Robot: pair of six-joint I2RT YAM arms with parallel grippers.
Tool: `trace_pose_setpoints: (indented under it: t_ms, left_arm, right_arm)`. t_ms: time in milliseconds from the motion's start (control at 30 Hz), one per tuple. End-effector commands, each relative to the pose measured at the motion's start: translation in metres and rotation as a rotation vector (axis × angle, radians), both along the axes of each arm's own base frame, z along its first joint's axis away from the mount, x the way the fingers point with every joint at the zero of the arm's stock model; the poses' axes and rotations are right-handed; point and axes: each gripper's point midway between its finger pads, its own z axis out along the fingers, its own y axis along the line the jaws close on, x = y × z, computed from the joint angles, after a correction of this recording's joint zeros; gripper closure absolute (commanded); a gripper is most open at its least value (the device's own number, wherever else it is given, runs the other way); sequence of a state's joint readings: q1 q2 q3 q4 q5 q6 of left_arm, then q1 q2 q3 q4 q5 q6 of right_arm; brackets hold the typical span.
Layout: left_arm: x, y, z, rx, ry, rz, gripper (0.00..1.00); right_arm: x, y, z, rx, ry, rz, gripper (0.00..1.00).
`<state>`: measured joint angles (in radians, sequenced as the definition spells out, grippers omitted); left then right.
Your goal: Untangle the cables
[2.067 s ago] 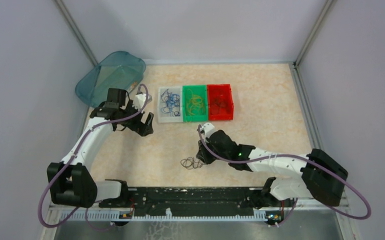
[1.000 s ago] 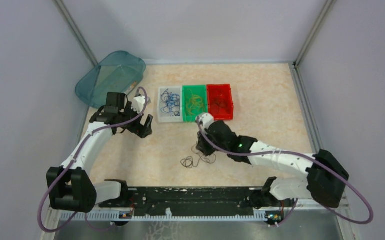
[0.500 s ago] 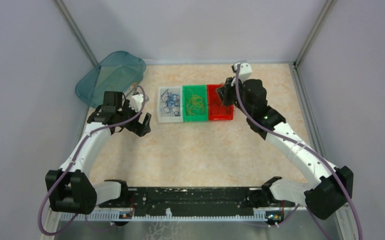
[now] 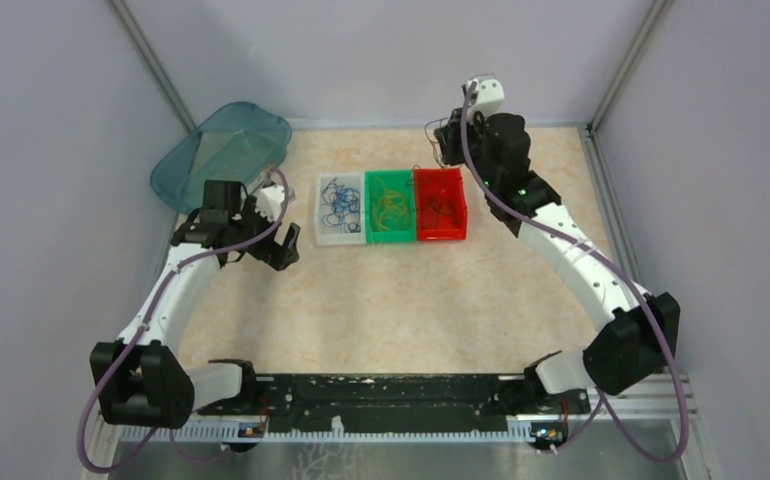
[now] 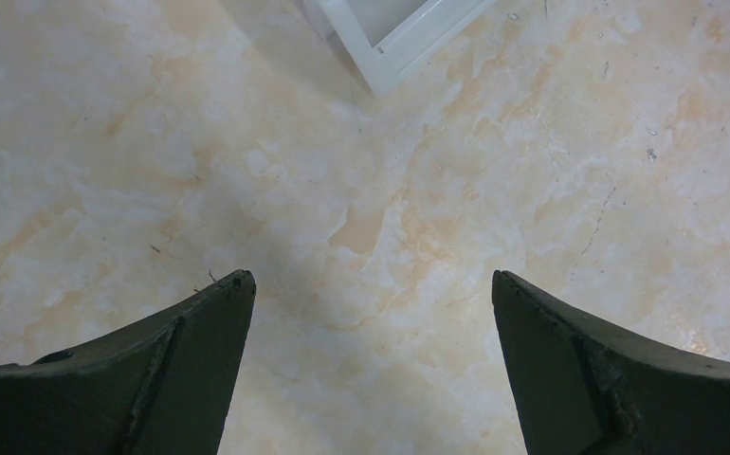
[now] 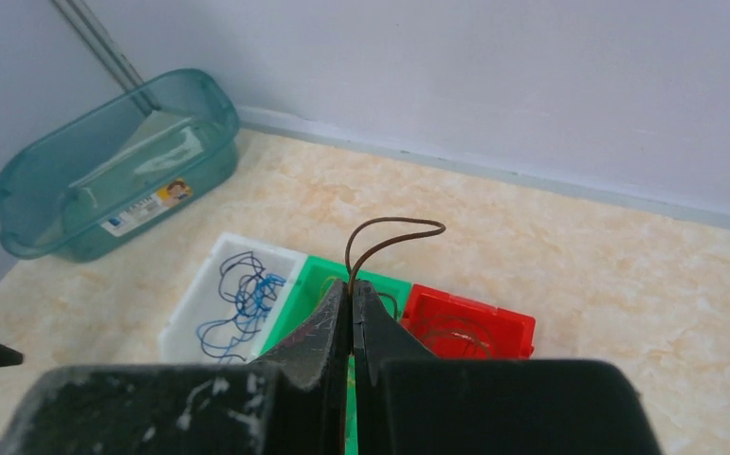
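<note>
My right gripper is shut on a thin dark brown cable that arcs up out of its fingertips. In the top view that gripper is raised behind the red bin, with the brown cable curling beside it. Blue cables lie in the white bin, yellow ones in the green bin, and dark ones in the red bin. My left gripper hangs open over bare table, left of the white bin.
A teal plastic tub leans in the back left corner, also seen from the right wrist as a teal tub. Grey walls close the table on three sides. The black rail with both arm bases runs along the near edge.
My right arm has lifted the dark cable off the front of the table, swung to the back and risen above the red bin. The left arm has barely shifted.
</note>
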<state>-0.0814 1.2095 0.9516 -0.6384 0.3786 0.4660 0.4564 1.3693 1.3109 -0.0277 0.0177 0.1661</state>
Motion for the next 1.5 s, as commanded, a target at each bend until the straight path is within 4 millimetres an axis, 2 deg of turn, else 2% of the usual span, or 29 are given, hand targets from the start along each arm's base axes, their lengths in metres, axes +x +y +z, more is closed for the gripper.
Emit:
trace_pose_setpoints:
  t_ms: [0,167,333,533,600,867,967,1033,1100,1167,1267,1300,1333,1367,1467]
  left_arm:
    - [0.005,0.000,0.015,-0.019,-0.031,-0.005,0.00]
    - [0.006,0.001,0.020,-0.024,-0.037,-0.004,0.00]
    - [0.008,0.002,0.021,-0.025,-0.043,-0.001,0.00]
    - [0.009,0.002,0.021,-0.034,-0.041,0.000,0.00]
    - [0.011,0.001,0.022,-0.044,-0.039,-0.002,0.00]
    - [0.015,0.002,0.029,-0.065,-0.042,0.010,0.00]
    - [0.013,0.003,0.028,-0.063,-0.047,0.010,0.00]
    - [0.012,0.003,0.027,-0.066,-0.048,0.012,0.00]
    - [0.012,0.003,0.028,-0.072,-0.056,0.015,0.00]
    - [0.013,0.002,0.033,-0.088,-0.071,0.015,0.00]
    - [0.017,0.000,0.041,-0.109,-0.103,0.015,0.00]
    - [0.019,0.001,0.043,-0.113,-0.117,0.021,0.00]
    - [0.020,0.001,0.045,-0.119,-0.130,0.030,0.00]
    - [0.023,0.002,0.047,-0.126,-0.145,0.041,0.00]
    - [0.030,0.003,0.051,-0.156,-0.201,0.078,0.00]
  right_arm:
    - [0.018,-0.003,0.018,-0.005,-0.075,-0.021,1.00]
    - [0.033,0.001,-0.013,-0.052,-0.029,-0.029,1.00]
    - [0.046,0.002,-0.053,-0.097,0.033,-0.045,1.00]
    - [0.061,0.011,-0.106,-0.120,0.152,-0.043,1.00]
    - [0.067,0.013,-0.139,-0.149,0.218,-0.050,1.00]
    - [0.063,0.003,-0.227,-0.221,0.395,-0.100,1.00]
    - [0.058,-0.001,-0.249,-0.280,0.441,-0.086,0.95]
    - [0.057,-0.005,-0.250,-0.308,0.447,-0.098,0.91]
    - [0.058,-0.007,-0.236,-0.310,0.423,-0.104,0.79]
    - [0.060,-0.010,-0.209,-0.299,0.374,-0.122,0.60]
    - [0.056,-0.019,-0.160,-0.277,0.289,-0.151,0.46]
    - [0.052,-0.022,-0.145,-0.267,0.262,-0.158,0.37]
    - [0.047,-0.025,-0.129,-0.251,0.231,-0.166,0.18]
    - [0.042,-0.029,-0.121,-0.242,0.215,-0.179,0.03]
    - [0.022,-0.047,-0.109,-0.211,0.164,-0.231,0.01]
